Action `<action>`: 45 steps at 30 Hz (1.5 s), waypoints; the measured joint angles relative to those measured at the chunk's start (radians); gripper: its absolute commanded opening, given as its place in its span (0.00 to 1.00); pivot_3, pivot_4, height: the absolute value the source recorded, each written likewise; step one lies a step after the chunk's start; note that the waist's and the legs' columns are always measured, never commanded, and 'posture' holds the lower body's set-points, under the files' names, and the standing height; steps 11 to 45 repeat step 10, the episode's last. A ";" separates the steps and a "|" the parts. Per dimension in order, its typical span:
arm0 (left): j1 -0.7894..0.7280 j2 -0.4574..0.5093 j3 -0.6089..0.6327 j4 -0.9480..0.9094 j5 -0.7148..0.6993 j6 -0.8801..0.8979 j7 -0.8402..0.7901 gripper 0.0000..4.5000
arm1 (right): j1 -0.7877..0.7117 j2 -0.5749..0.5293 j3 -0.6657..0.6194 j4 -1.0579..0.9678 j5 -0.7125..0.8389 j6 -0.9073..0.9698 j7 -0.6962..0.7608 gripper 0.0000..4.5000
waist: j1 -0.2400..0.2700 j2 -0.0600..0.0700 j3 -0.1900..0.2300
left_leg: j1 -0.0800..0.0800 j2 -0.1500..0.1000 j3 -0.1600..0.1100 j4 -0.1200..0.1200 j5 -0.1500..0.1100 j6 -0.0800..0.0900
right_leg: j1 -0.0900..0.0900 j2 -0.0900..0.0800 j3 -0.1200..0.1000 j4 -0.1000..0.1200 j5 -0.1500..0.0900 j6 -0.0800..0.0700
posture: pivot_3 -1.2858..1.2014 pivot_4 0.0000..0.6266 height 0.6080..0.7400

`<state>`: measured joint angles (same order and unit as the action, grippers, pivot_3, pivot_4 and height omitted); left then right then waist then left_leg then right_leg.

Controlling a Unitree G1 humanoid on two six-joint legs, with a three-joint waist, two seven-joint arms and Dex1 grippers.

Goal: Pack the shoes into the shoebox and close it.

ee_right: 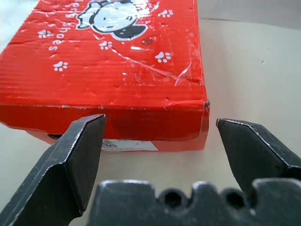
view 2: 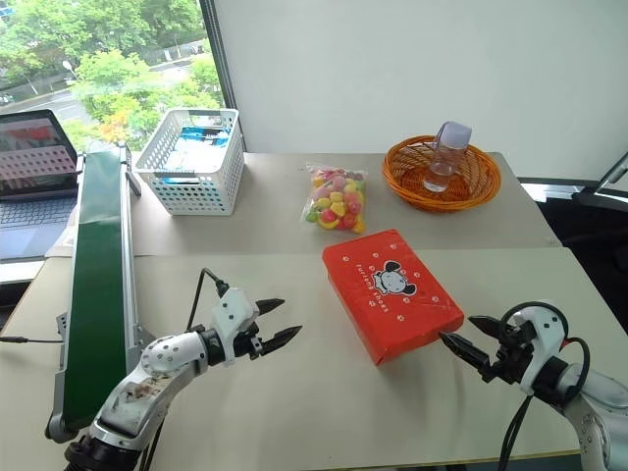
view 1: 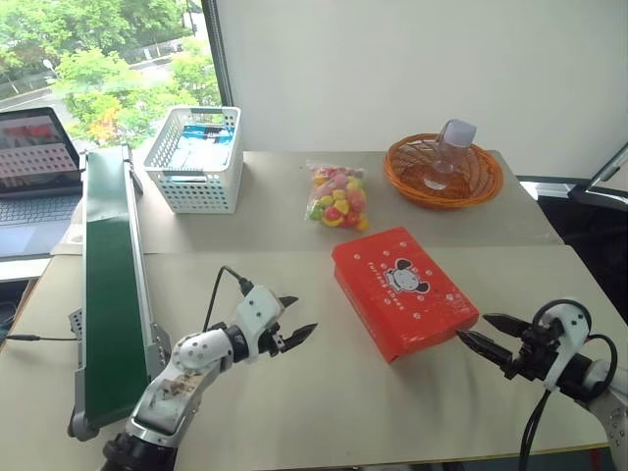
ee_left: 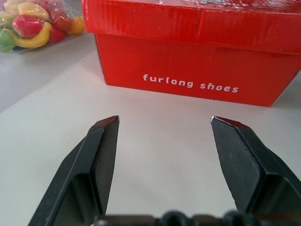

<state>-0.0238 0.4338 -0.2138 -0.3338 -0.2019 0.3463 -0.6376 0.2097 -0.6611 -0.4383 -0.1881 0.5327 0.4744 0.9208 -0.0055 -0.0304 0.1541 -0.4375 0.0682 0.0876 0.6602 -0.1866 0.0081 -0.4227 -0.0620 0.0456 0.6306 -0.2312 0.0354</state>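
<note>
The red-orange shoebox (view 1: 402, 289) lies closed in the middle of the table, its lid printed with a cartoon face and white paw marks. The shoes are out of view. My left gripper (view 1: 300, 318) hovers open to the left of the box, pointing at its long side, where white lettering reads "furlong shoes" on the shoebox (ee_left: 190, 61). My right gripper (view 1: 481, 330) stands open just off the box's near right corner, apart from it, with nothing between its fingers. In the right wrist view the shoebox (ee_right: 117, 61) lies close ahead of the open fingers.
A green conveyor belt (view 1: 108, 294) runs along the table's left side. At the back stand a white mesh basket (view 1: 196, 157), a bag of colourful toy fruit (view 1: 337, 194) and an orange wicker basket (view 1: 444, 172) holding a clear bottle (view 1: 446, 152). A laptop (view 1: 34, 167) sits far left.
</note>
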 measured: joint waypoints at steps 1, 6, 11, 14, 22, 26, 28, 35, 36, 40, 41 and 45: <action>0.002 -0.009 -0.001 0.004 0.001 -0.010 0.002 0.73 | 0.001 0.003 0.000 -0.005 0.001 -0.003 0.000 0.99 | 0.000 0.000 0.000 | 0.000 0.000 0.000 0.000 0.000 0.000 | 0.000 0.000 0.000 0.000 0.000 0.000 | 0.52 0.24 1.00; 0.001 -0.032 0.000 0.034 0.013 -0.043 0.015 0.73 | 0.000 0.004 0.000 -0.010 0.001 -0.021 -0.002 0.99 | 0.002 0.000 0.000 | -0.001 0.000 0.000 0.000 0.002 0.003 | 0.000 0.000 0.000 0.000 0.000 -0.001 | 0.52 0.24 1.00; -0.003 -0.031 0.001 0.053 0.027 -0.040 0.019 0.73 | 0.000 0.004 0.003 -0.011 0.002 -0.023 -0.002 0.99 | 0.003 0.000 0.000 | -0.001 0.000 0.000 0.000 0.002 0.003 | 0.000 0.000 0.000 0.000 0.000 -0.001 | 0.52 0.24 1.00; -0.003 -0.031 0.001 0.053 0.027 -0.040 0.019 0.73 | 0.000 0.004 0.003 -0.011 0.002 -0.023 -0.002 0.99 | 0.003 0.000 0.000 | -0.001 0.000 0.000 0.000 0.002 0.003 | 0.000 0.000 0.000 0.000 0.000 -0.001 | 0.52 0.24 1.00; -0.003 -0.031 0.001 0.053 0.027 -0.040 0.019 0.73 | 0.000 0.004 0.003 -0.011 0.002 -0.023 -0.002 0.99 | 0.003 0.000 0.000 | -0.001 0.000 0.000 0.000 0.002 0.003 | 0.000 0.000 0.000 0.000 0.000 -0.001 | 0.52 0.24 1.00; -0.003 -0.031 0.001 0.053 0.027 -0.040 0.019 0.73 | 0.000 0.004 0.003 -0.011 0.002 -0.023 -0.002 0.99 | 0.003 0.000 0.000 | -0.001 0.000 0.000 0.000 0.002 0.003 | 0.000 0.000 0.000 0.000 0.000 -0.001 | 0.52 0.24 1.00; -0.003 -0.031 0.001 0.053 0.027 -0.040 0.019 0.73 | 0.000 0.004 0.003 -0.011 0.002 -0.023 -0.002 0.99 | 0.003 0.000 0.000 | -0.001 0.000 0.000 0.000 0.002 0.003 | 0.000 0.000 0.000 0.000 0.000 -0.001 | 0.52 0.24 1.00; -0.003 -0.031 0.001 0.053 0.027 -0.040 0.019 0.73 | 0.000 0.004 0.003 -0.011 0.002 -0.023 -0.002 0.99 | 0.003 0.000 0.000 | -0.001 0.000 0.000 0.000 0.002 0.003 | 0.000 0.000 0.000 0.000 0.000 -0.001 | 0.52 0.24 1.00; -0.003 -0.031 0.001 0.053 0.027 -0.040 0.019 0.73 | 0.000 0.004 0.003 -0.011 0.002 -0.023 -0.002 0.99 | 0.003 0.000 0.000 | -0.001 0.000 0.000 0.000 0.002 0.003 | 0.000 0.000 0.000 0.000 0.000 -0.001 | 0.52 0.24 1.00; -0.003 -0.031 0.001 0.053 0.027 -0.040 0.019 0.73 | 0.000 0.004 0.003 -0.011 0.002 -0.023 -0.002 0.99 | 0.003 0.000 0.000 | -0.001 0.000 0.000 0.000 0.002 0.003 | 0.000 0.000 0.000 0.000 0.000 -0.001 | 0.52 0.24 1.00; -0.003 -0.031 0.001 0.053 0.027 -0.040 0.019 0.73 | 0.000 0.004 0.003 -0.011 0.002 -0.023 -0.002 0.99 | 0.003 0.000 0.000 | -0.001 0.000 0.000 0.000 0.002 0.003 | 0.000 0.000 0.000 0.000 0.000 -0.001 | 0.52 0.24 1.00; -0.003 -0.031 0.001 0.053 0.027 -0.040 0.019 0.73 | 0.000 0.004 0.003 -0.011 0.002 -0.023 -0.002 0.99 | 0.003 0.000 0.000 | -0.001 0.000 0.000 0.000 0.002 0.003 | 0.000 0.000 0.000 0.000 0.000 -0.001 | 0.52 0.24 1.00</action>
